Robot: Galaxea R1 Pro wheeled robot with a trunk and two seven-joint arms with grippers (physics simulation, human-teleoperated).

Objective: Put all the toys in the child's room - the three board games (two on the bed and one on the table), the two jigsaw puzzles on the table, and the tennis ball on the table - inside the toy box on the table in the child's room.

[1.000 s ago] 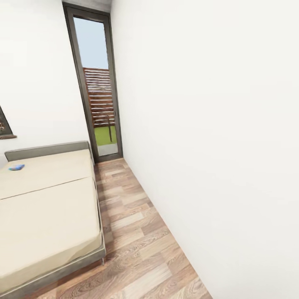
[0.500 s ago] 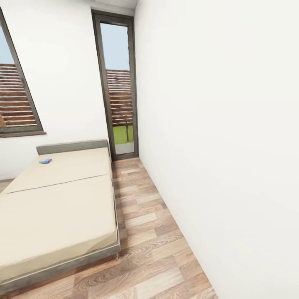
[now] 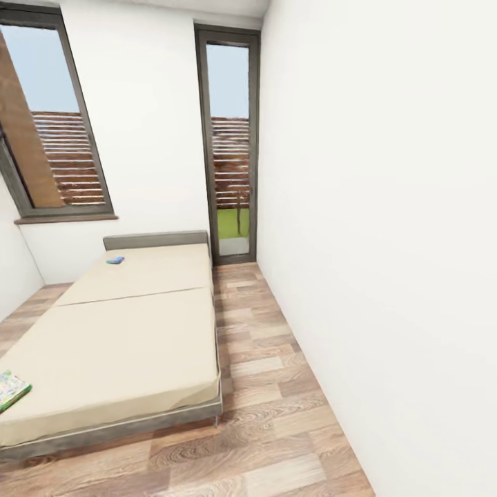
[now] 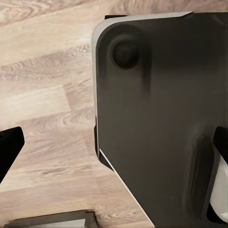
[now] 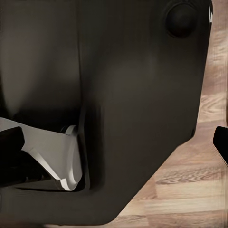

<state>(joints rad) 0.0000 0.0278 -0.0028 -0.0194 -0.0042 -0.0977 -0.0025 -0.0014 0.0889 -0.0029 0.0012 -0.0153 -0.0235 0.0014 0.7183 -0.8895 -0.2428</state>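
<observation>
Bedding of plain cream-beige is seen on the bed [image 3: 131,331], whose mattress surface is crossed by one seam and framed in grey, with a grey headboard [image 3: 156,241] at the far end against the white wall. Two board games are counted on the mattress. One, a small blue board game [image 3: 115,260], is laid flat near the headboard end, close to the far left corner. The other, a green-edged colourful board game [image 3: 11,388], is laid flat at the left edge near the foot end and is cut off by the picture's border, so only part of it is seen. The two are well apart. No container is seen holding either of them; both rest directly on the mattress.

Wood-plank floor [image 3: 269,386] runs beside the bed's right edge up to a tall glazed door [image 3: 231,145]. One window [image 3: 52,124] is set in the far wall above the headboard side.

In the left wrist view, the left gripper [image 4: 118,147] is seen with its two dark fingertips at opposite borders, spread wide with nothing between them, above the robot's dark base [image 4: 161,109] and the floor. In the right wrist view, the right gripper [image 5: 118,142] is likewise spread wide and empty over the dark base.
</observation>
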